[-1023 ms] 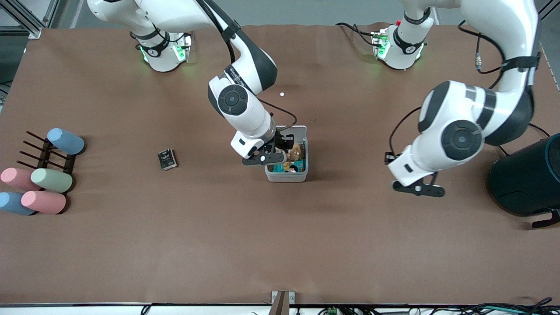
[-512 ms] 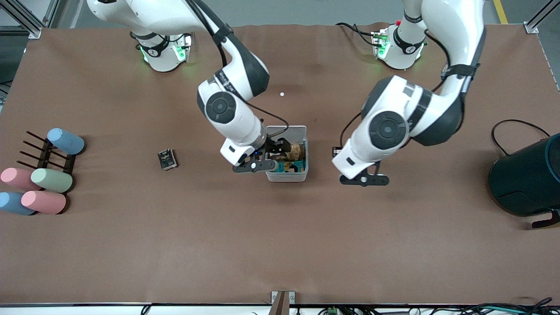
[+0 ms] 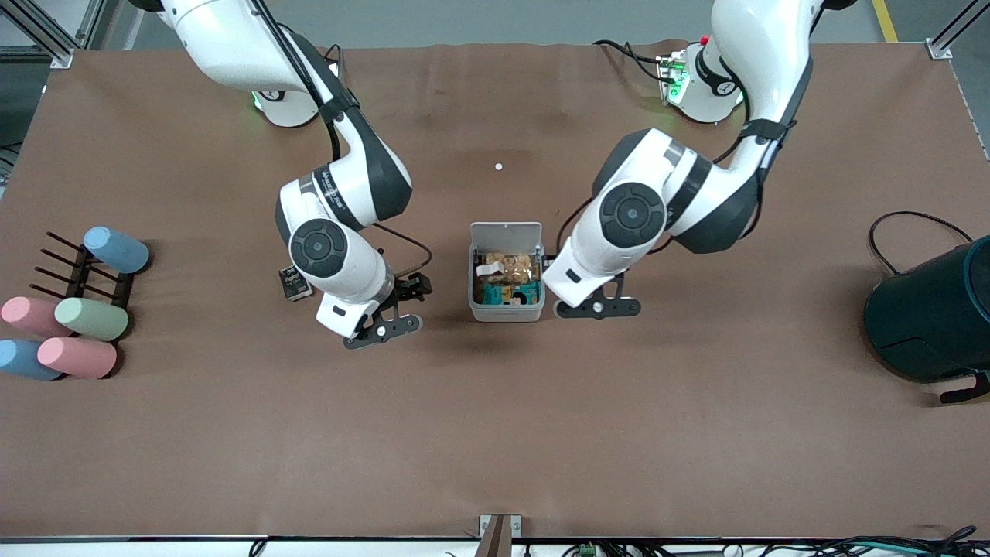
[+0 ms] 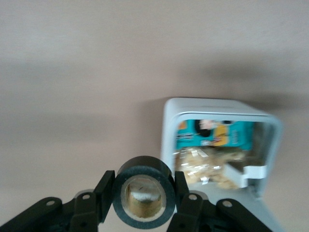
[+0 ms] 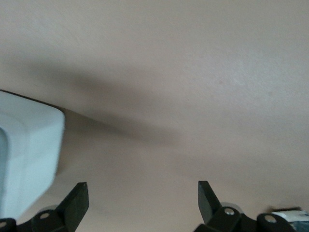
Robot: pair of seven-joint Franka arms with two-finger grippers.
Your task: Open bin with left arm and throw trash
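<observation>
The bin [image 3: 506,313] stands mid-table with its lid [image 3: 506,232] raised; wrappers fill it. My left gripper [image 3: 595,307] hangs just beside the bin, toward the left arm's end. In the left wrist view it [image 4: 142,191] is shut on the black ring with a tan core [image 4: 143,164], and the open bin [image 4: 169,125] lies just ahead. My right gripper [image 3: 383,329] is open and empty over bare table, between the bin and the black packet [image 3: 294,282], which its arm partly hides. The right wrist view shows its open jaws [image 5: 142,193] and a bin corner [image 5: 24,145].
A large dark teal drum [image 3: 936,317] stands at the left arm's end. Pastel cylinders [image 3: 77,325] and a dark rack [image 3: 85,271] lie at the right arm's end. A small white speck [image 3: 499,166] lies farther from the camera than the bin.
My right gripper has left the bin's opening and moved toward the right arm's end. My left arm has swung in from the drum's end to just beside the bin.
</observation>
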